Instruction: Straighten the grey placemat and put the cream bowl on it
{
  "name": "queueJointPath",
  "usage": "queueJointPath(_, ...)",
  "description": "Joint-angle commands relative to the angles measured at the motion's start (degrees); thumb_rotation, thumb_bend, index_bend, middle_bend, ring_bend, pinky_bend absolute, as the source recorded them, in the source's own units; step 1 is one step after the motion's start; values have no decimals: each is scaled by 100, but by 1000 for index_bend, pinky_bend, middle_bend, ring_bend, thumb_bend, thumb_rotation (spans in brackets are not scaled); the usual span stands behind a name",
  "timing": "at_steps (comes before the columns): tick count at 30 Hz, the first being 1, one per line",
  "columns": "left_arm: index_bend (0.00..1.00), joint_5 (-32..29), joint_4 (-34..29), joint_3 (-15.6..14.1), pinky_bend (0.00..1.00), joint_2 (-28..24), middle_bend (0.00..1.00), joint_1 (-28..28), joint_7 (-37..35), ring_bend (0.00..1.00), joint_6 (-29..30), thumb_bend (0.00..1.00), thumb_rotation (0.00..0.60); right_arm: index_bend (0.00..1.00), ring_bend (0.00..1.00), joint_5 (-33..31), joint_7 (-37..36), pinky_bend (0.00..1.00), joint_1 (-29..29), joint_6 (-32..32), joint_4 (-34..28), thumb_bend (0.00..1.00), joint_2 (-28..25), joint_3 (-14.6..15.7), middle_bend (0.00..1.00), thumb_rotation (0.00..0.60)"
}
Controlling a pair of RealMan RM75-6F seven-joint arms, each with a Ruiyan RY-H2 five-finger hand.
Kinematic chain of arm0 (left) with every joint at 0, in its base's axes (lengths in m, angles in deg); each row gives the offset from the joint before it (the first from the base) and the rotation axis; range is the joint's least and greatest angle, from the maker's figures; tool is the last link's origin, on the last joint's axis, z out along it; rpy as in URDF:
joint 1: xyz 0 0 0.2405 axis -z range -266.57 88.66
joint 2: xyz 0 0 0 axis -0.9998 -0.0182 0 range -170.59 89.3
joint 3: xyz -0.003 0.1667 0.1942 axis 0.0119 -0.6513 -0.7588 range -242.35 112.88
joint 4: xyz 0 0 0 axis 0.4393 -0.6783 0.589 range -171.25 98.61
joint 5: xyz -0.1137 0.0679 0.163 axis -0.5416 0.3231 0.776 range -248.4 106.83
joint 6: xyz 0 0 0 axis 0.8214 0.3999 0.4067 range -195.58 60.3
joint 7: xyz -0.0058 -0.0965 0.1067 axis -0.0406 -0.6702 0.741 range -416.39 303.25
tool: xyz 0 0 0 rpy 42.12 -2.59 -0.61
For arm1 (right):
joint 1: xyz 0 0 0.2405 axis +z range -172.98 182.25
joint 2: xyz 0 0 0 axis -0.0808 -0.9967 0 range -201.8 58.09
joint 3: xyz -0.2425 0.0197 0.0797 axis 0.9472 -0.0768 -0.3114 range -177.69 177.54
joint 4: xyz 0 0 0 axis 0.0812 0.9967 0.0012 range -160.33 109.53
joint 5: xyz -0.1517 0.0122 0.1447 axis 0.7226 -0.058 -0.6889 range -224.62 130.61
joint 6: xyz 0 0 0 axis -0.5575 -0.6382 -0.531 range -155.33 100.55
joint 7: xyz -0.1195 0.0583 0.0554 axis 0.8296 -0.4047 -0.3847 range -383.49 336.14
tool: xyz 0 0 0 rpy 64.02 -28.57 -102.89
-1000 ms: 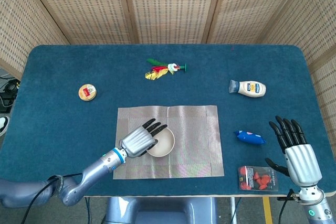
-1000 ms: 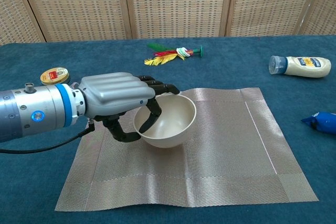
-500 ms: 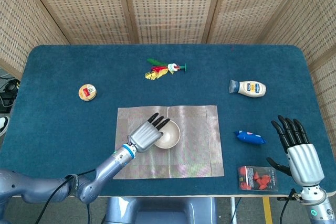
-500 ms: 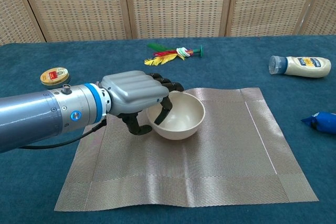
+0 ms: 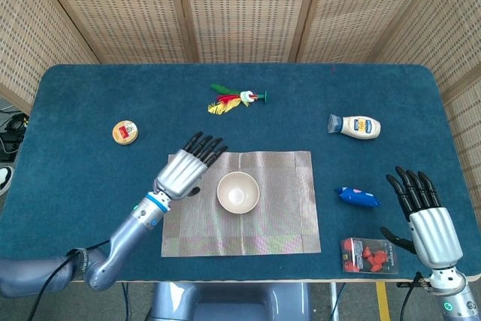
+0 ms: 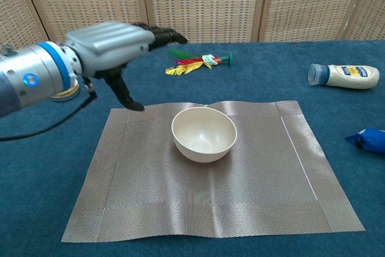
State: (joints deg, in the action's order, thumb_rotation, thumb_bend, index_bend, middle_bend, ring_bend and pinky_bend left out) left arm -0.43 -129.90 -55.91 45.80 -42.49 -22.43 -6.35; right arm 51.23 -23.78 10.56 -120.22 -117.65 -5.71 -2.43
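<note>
Now cream bowl (image 5: 238, 192) upright on grey placemat (image 5: 278, 208); left hand (image 5: 186, 170) released, empty, just left.

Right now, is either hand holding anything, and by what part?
Nothing is held. The left hand is open above the placemat's corner, off the cream bowl; the right hand is open.

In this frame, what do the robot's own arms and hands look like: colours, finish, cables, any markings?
Both hands, left hand and right hand, have silver-grey ridged backs and black fingers. The left arm is a metallic grey tube with a blue ring at the wrist, a small blue round mark, and a black cable trailing beneath. No sleeves.
</note>
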Motion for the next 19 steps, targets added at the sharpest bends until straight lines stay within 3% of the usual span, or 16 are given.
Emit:
queueJointPath(1, 0, 111, -298, 17, 0, -664, 0, -489, -289, 0, 592, 0, 600, 50, 0, 14, 24, 0, -5, -4, -5, 0, 6, 8, 0, 600)
queueJointPath(7, 0, 41, -605, -325, 0, -1509, 0, -1353, -327, 0, 1445, 0, 600, 51, 0, -4, 8, 0, -15, -24, 7, 0, -4, -5, 0, 600)
queueJointPath(12, 0, 158, -652, -760, 0, -1988, 0, -2357, -1299, 0, 2293, 0, 600, 22, 0, -80, 181, 0, -37, -52, 43, 0, 26, -58, 0, 600)
queueJointPath(19, 0, 546, -493, -1215, 0, -2160, 0, -3366, -2362, 0, 3127, 0, 600, 0, 0, -470, 669, 0, -45, 209, -26, 0, 77, -122, 0, 600)
